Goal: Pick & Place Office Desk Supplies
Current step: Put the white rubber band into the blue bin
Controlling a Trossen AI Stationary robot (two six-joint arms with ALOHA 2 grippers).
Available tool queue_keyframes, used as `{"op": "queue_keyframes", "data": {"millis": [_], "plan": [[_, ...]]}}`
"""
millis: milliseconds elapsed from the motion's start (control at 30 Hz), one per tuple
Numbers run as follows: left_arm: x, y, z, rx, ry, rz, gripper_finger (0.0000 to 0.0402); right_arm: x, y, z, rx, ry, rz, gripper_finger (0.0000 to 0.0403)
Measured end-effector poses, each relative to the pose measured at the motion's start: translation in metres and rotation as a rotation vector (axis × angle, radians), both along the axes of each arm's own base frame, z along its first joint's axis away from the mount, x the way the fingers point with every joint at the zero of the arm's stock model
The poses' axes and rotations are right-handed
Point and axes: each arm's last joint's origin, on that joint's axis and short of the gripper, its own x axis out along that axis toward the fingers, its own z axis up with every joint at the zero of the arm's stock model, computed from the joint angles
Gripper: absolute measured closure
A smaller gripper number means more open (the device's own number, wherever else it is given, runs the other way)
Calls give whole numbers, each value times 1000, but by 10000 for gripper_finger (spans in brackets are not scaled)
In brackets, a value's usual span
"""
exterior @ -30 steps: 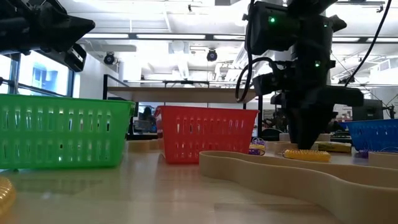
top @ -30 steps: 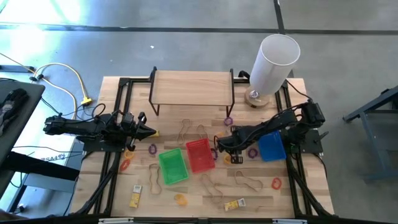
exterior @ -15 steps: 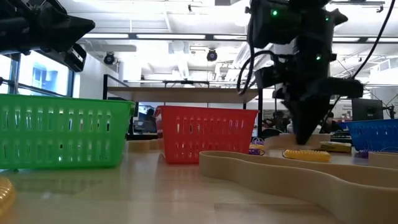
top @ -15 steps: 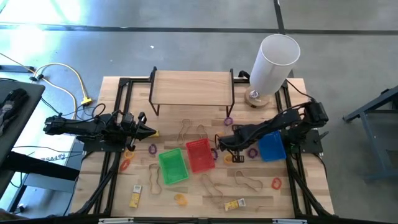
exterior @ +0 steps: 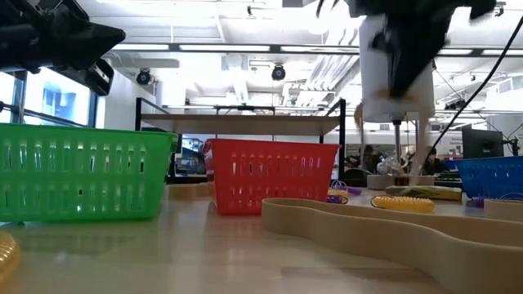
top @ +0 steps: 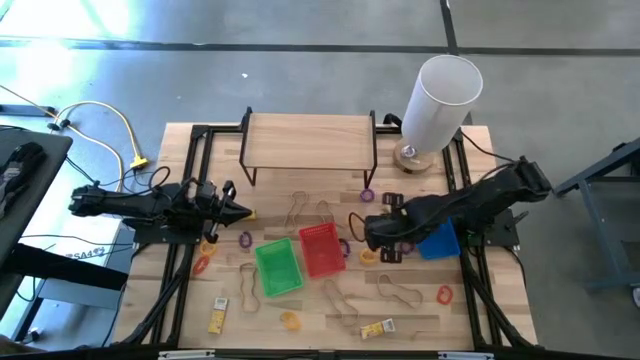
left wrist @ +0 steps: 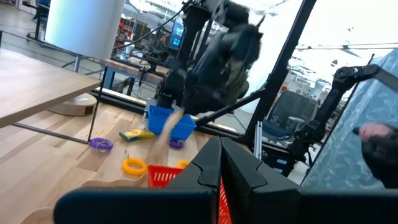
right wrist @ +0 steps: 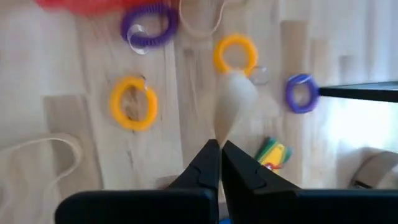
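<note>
1. Right wrist view: your right end effector (right wrist: 220, 148) is pinched on a limp tan rubber band (right wrist: 231, 106), lifted above the bench (right wrist: 62, 74).
2. Band's light and floppy; grip the strand firmly.
3. Left end effector (top: 243, 212) is closed, empty.

My right arm reaches in from the right side, bent at the elbow, and stretches toward the middle of the table. Its right gripper (top: 372, 234) is lifted up off the wood, and its two fingers (right wrist: 214, 163) are pressed tight together. My left arm lies long and low along the left side and points toward the middle. The left gripper (top: 243, 211) has its fingers (left wrist: 219, 167) squeezed together too.
</note>
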Motion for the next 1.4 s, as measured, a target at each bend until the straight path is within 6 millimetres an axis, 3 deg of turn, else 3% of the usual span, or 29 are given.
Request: {"op": "queue_keyframes", "data": {"millis": [133, 267, 567, 900, 1100, 1400], "plan": [[1, 0, -1, 1, 14, 0, 399, -14, 15, 29, 6, -71, -19, 401], [2, 0, -2, 3, 28, 0, 399, -32, 28, 44, 38, -67, -86, 401], [3, 0, -3, 4, 40, 0, 399, -86, 56, 51, 108, 103, -357, 401], [4, 0, -4, 4, 47, 0, 399, -111, 73, 59, 157, 1, -439, 401], [4, 0, -4, 4, 45, 0, 399, -112, 69, 54, 75, -84, -428, 401], [4, 0, -4, 4, 46, 0, 399, -142, 41, 24, 57, -33, -554, 401]]}}
